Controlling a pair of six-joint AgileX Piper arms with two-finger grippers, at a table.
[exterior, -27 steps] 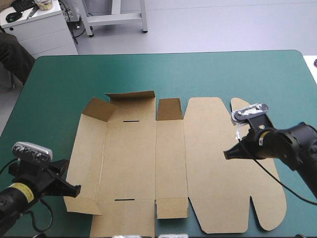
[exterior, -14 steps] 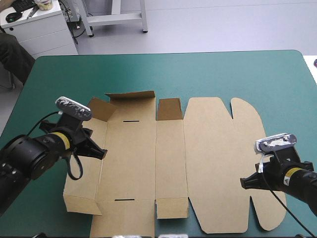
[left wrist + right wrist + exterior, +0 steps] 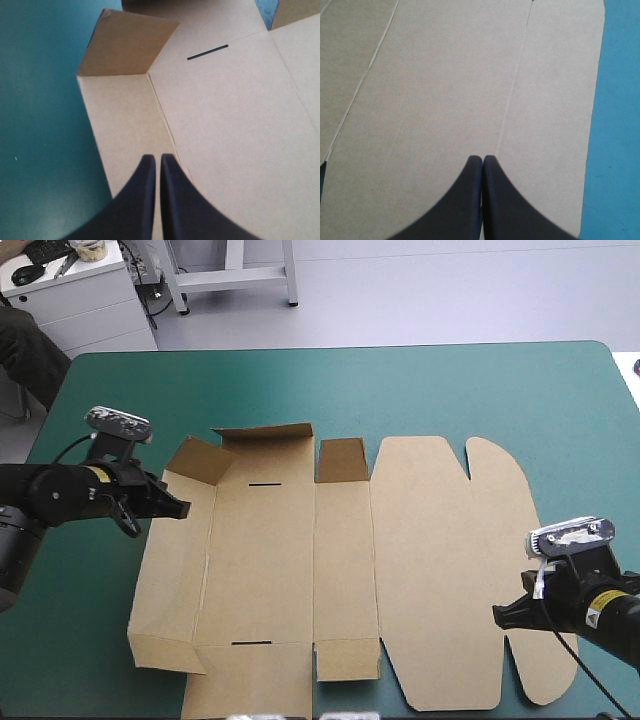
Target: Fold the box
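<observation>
Teal-green table (image 3: pixel 420 390) | box (image 3: pixel 430 560) mostly flat | left gripper (image 3: pixel 180 509) backs off to its left edge, pinched empty | right gripper (image 3: pixel 526 612) pinched empty too | I see no fold begun

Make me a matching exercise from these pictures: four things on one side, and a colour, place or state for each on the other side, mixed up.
Column one:
1. left gripper
2. right gripper
3. box
4. table cover

Column two:
A. teal-green
B. shut, above the box's right end
C. brown, mostly flat, far-left flaps raised
D. shut, above the box's left panel

Pairs: 1-D, 2-B, 3-C, 4-A
</observation>
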